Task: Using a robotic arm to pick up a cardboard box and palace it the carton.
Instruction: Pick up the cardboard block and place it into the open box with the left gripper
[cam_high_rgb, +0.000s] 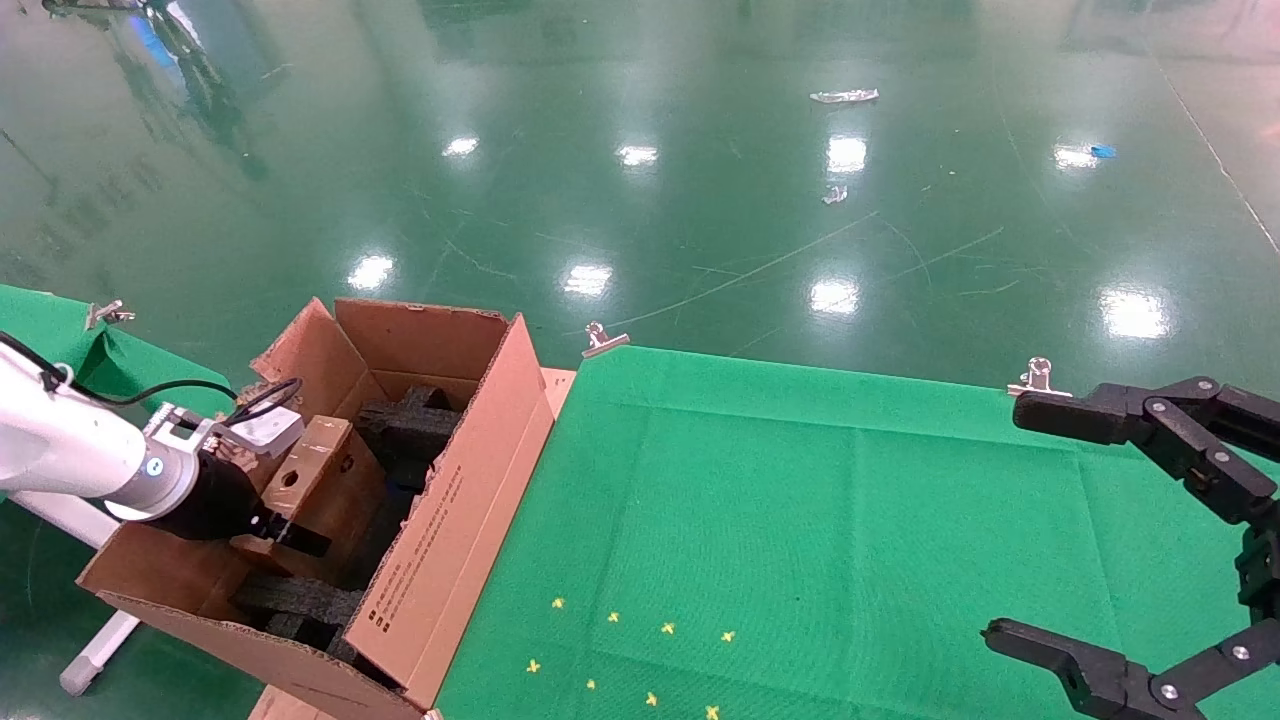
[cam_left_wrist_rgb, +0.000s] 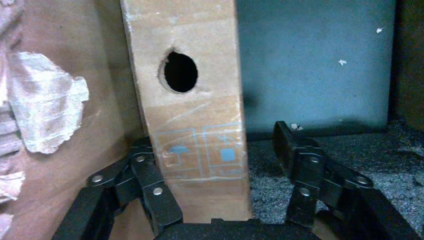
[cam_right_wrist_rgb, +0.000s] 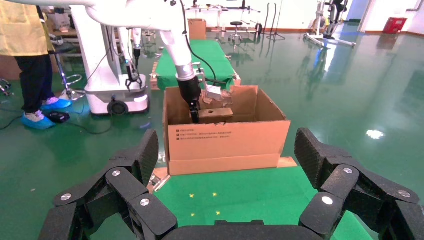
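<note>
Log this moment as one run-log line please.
left tool: open around cardboard box, inside carton | box: upright by black foam | right tool: open, idle over green table

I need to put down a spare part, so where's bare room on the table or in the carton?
The green cloth table is bare between the large brown corrugated carton and the open right tool. The carton is crowded.

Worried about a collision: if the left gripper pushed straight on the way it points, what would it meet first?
Probably the cardboard box already between the left gripper's open fingers, with the carton interior beyond it.
</note>
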